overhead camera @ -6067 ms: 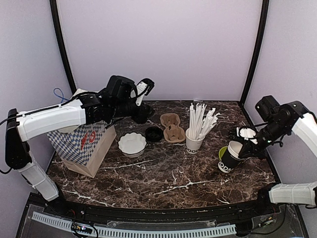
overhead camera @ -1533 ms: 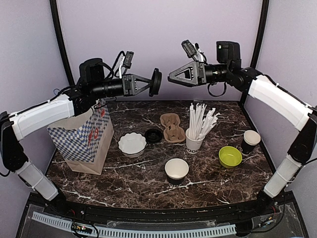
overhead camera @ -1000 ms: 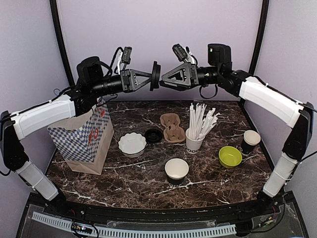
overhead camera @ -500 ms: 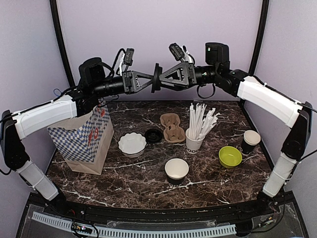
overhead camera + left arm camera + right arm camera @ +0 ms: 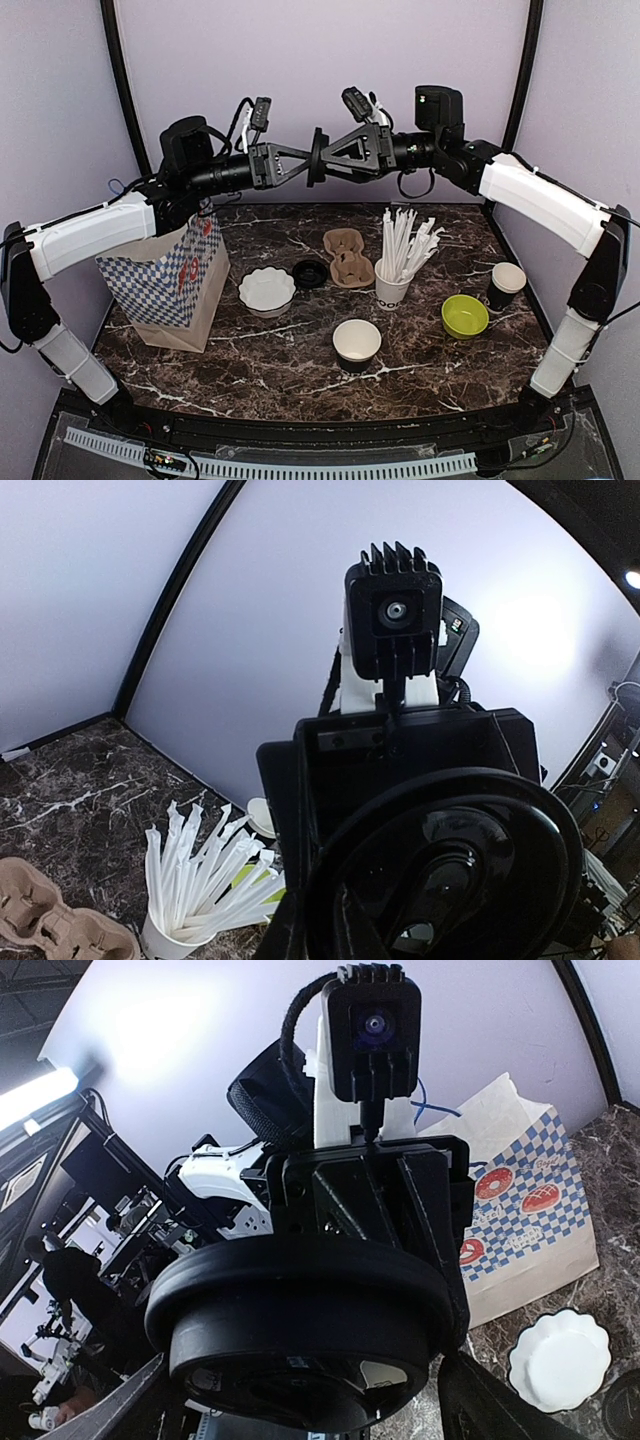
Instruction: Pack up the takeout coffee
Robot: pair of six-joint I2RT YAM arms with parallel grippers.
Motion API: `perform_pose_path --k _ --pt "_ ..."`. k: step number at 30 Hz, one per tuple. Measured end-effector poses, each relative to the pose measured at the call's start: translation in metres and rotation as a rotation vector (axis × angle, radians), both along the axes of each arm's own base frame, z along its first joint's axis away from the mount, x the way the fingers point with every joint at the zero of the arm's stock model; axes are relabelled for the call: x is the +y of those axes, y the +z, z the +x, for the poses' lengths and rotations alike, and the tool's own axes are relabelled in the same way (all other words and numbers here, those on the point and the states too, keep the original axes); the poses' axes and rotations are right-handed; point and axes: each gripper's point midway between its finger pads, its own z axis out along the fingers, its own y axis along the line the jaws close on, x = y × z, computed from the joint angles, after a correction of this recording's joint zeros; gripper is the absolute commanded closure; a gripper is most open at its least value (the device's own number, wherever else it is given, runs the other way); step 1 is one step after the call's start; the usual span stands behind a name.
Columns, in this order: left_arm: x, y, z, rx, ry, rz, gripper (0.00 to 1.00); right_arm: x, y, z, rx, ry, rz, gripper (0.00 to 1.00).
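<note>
Left gripper [image 5: 307, 161] clenched on the black lid [image 5: 300, 1305], upper centre of top view | right gripper [image 5: 330, 160] released, fingers spread either side of that lid | I see both cups lidless: front cup [image 5: 357, 341] lower centre, right cup [image 5: 507, 283] near the green bowl [image 5: 465, 316] at right.

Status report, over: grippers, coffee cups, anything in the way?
Left gripper shut on black lid, mid-air. Right gripper open, jaws flanking that lid. Front cup and right cup on table, unlidded. Nothing blocking.
</note>
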Motion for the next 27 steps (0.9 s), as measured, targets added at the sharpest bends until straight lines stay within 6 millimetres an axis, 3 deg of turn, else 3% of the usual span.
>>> perform_pose_path --k 5,9,11,14,21,27 --pt "0.000 -0.001 0.002 -0.007 0.013 0.007 0.86 0.000 -0.001 0.001 0.001 -0.006 -0.004 0.22" --pt "-0.001 -0.006 0.002 -0.001 0.018 0.022 0.66 0.000 -0.001 0.001 -0.015 -0.006 -0.005 0.24" --pt "-0.002 -0.009 0.003 0.000 0.024 0.035 0.50 -0.001 -0.001 0.002 -0.032 -0.011 -0.009 0.24" --pt "0.000 -0.019 0.008 0.003 0.056 0.075 0.40 -0.002 -0.005 0.004 -0.088 -0.034 -0.031 0.24" --pt "0.020 -0.044 0.012 -0.017 0.175 0.246 0.37 -0.024 -0.039 0.008 -0.326 -0.144 -0.205 0.25" --pt "0.054 -0.032 0.002 -0.108 0.295 0.329 0.37 -0.057 -0.072 -0.007 -0.573 -0.128 -0.421 0.26"
